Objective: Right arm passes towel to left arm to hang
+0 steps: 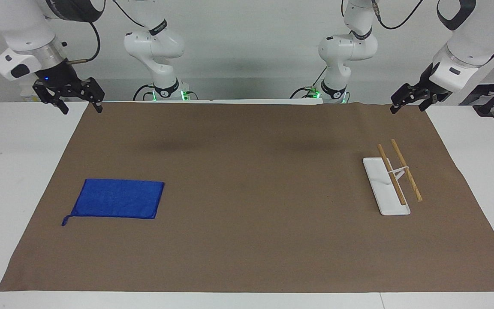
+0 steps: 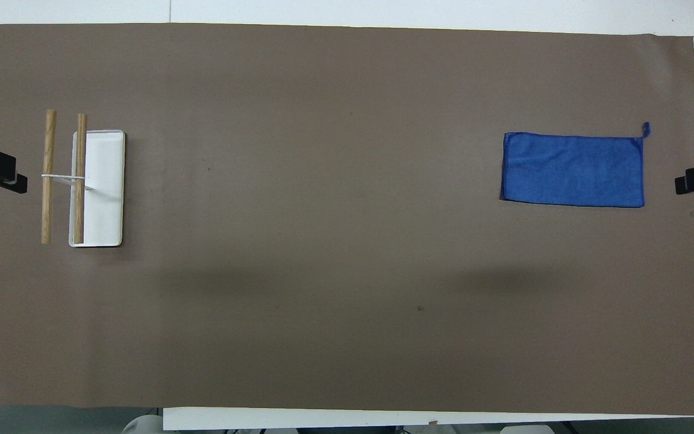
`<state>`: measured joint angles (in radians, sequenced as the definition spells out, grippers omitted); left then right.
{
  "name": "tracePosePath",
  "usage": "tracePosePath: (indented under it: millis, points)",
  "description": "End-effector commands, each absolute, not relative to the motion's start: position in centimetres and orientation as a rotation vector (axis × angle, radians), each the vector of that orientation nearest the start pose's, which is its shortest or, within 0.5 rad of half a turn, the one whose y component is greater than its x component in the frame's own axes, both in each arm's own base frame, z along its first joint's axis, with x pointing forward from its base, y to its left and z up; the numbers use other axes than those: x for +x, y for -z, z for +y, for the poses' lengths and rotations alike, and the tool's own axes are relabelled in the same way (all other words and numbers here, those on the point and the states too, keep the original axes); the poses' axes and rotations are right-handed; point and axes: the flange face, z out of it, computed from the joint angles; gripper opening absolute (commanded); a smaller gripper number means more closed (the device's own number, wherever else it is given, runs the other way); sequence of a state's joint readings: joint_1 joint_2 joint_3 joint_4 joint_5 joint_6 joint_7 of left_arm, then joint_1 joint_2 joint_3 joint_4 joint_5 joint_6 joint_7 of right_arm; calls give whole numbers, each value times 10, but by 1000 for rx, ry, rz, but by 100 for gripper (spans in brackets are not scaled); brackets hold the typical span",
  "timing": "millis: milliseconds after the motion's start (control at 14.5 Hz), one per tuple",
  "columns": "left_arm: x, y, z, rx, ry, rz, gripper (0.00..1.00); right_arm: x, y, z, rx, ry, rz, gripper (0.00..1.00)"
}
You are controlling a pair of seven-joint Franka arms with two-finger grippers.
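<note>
The towel [image 1: 118, 199] lies flat on the mat [image 1: 247, 240] toward the right arm's end; the rack [image 1: 392, 180] stands well apart, toward the left arm's end.

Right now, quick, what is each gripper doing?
Left gripper: open, empty, over the mat's edge.
Right gripper: open, empty, up above the table, not at the towel.
</note>
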<state>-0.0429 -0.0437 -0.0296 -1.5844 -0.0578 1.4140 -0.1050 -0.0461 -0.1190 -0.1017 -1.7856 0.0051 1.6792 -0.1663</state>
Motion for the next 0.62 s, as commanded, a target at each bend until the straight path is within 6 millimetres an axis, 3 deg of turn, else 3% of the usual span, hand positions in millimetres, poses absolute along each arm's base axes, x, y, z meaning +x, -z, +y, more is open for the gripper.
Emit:
tracePosePath:
  millis: [0, 276, 552]
  points:
    - [517, -629, -42, -3191, -194, -50, 100, 519, -533, -90, -3132, 64, -70, 100]
    - [517, -629, -42, -3191, -194, -50, 100, 544, -435, -101, -3152, 152, -187, 100]
    - [517, -629, -41, -3191, -194, -52, 100, 554, -375, -116, -3164, 169, -272, 98]
